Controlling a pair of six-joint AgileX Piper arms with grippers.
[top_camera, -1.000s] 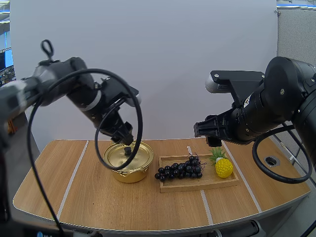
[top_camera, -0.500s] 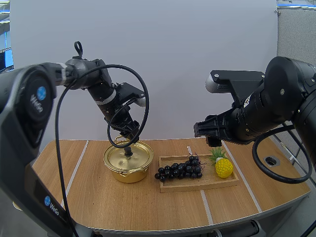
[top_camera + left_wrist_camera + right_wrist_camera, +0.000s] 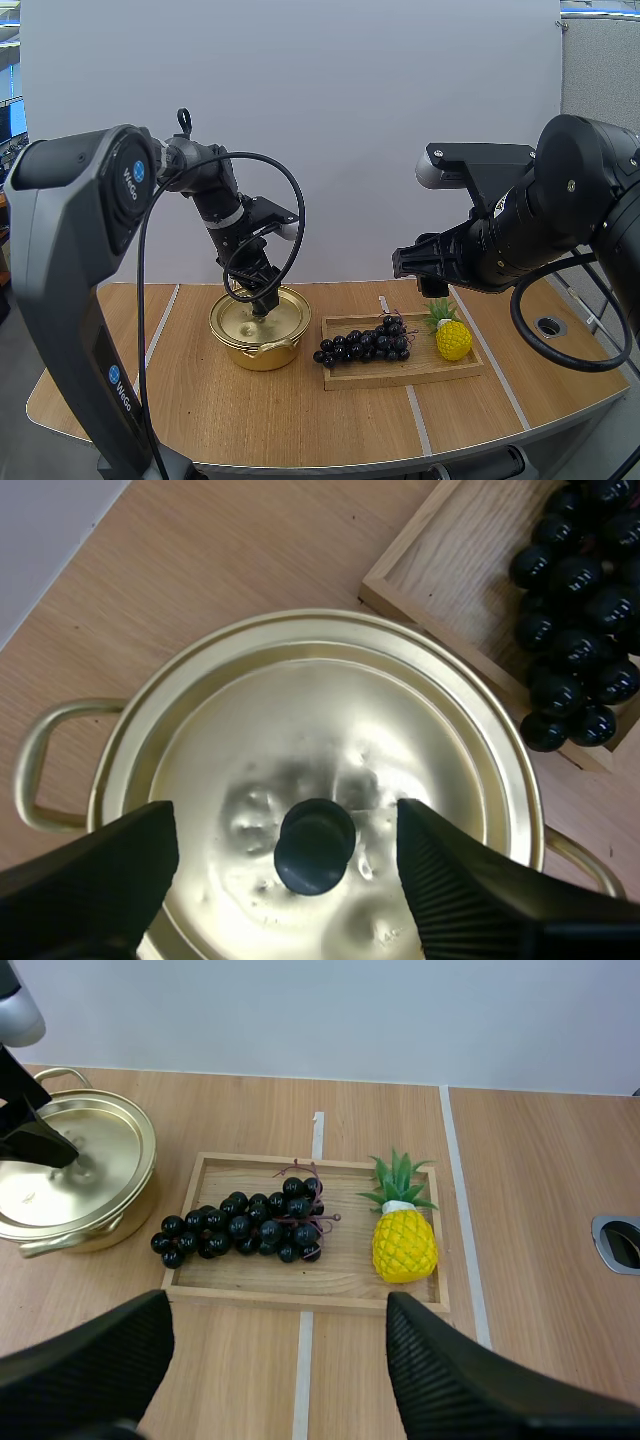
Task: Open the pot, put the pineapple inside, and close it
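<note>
Our left pincer (image 3: 288, 830): open, fingers (image 3: 95, 870) apart, one either side of black knob (image 3: 315, 845), gap visible on both sides. Knob at centre of gold lid (image 3: 330, 720); lid seated on pot (image 3: 240, 352), pot closed. Our right pincer (image 3: 275, 1360): open, nothing between fingers, held high above wooden tray (image 3: 330, 1285). We locate pineapple (image 3: 404, 1240) at tray's right end, just beside grapes (image 3: 245, 1228). Tray lies on worktop (image 3: 530, 1210), just right of pot
</note>
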